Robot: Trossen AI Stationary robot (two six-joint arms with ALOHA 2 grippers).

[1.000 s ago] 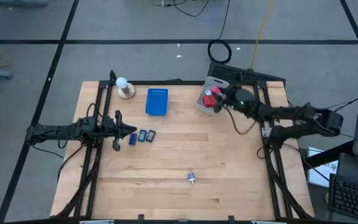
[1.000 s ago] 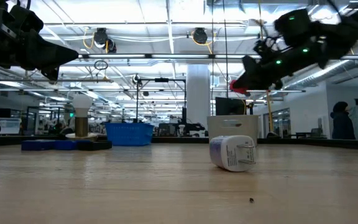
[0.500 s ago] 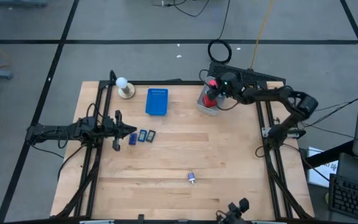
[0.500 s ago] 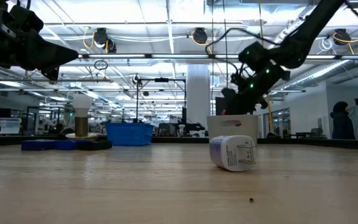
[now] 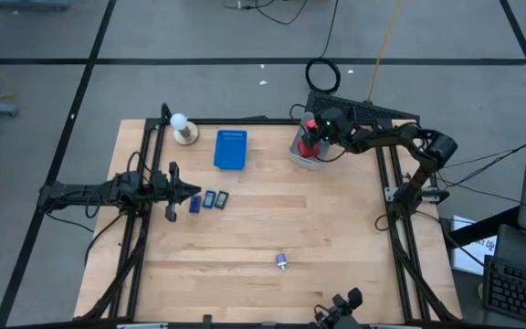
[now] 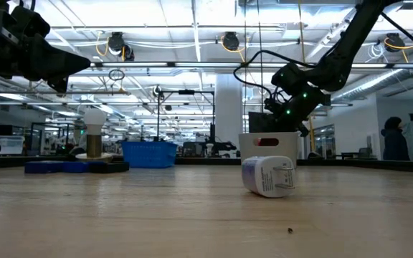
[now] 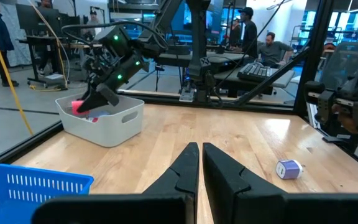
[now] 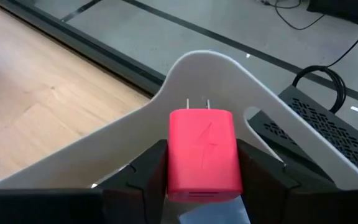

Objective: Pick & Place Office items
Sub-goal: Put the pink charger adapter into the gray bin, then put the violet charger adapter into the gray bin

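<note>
While right pincer clamps pink charger over white bin rim, seemingly touching, left pincer together

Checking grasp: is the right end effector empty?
No, the right end effector grips a red charger block between its fingers, above the white bin.

The right end effector reaches toward the counter's far right corner, angled downward, fingers clamped. The left end effector hangs raised and level at the left side, fingers pressed together.
</note>
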